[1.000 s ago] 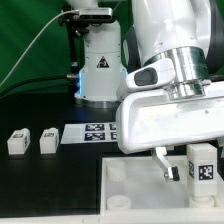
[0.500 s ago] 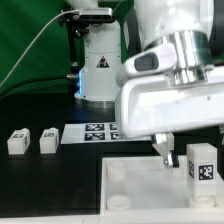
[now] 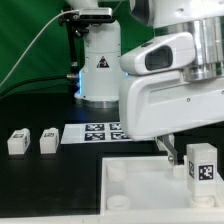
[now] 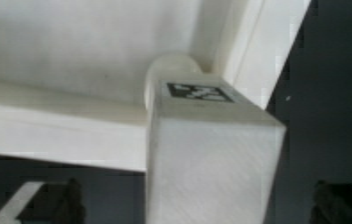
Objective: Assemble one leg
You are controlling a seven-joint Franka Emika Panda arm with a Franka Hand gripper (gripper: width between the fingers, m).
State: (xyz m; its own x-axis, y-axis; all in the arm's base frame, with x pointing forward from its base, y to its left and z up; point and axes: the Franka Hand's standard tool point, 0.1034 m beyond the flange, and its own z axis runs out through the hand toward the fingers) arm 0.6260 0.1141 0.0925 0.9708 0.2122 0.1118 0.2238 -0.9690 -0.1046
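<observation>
One leg (image 3: 203, 166), a white post with a marker tag, stands upright on the white tray (image 3: 140, 185) at the exterior view's right. In the wrist view the leg (image 4: 208, 140) rises from a round corner socket of the tray (image 4: 66, 60). My gripper (image 3: 200, 146) hangs over it, open. In the exterior view one dark finger (image 3: 169, 152) shows beside the leg; the other is out of frame. In the wrist view the fingers (image 4: 45, 203) stand apart on either side of the leg with dark gaps between. Two more legs (image 3: 17, 141) (image 3: 48, 140) lie on the table at the left.
The marker board (image 3: 98, 131) lies behind the tray. A white column-shaped robot arm base with a warning triangle (image 3: 101, 65) and a black camera mount stand at the back. The tray has round sockets at its near-left corner (image 3: 118, 172).
My gripper has risen a little and its finger sits higher beside the leg. The leg has stayed upright in place on the tray.
</observation>
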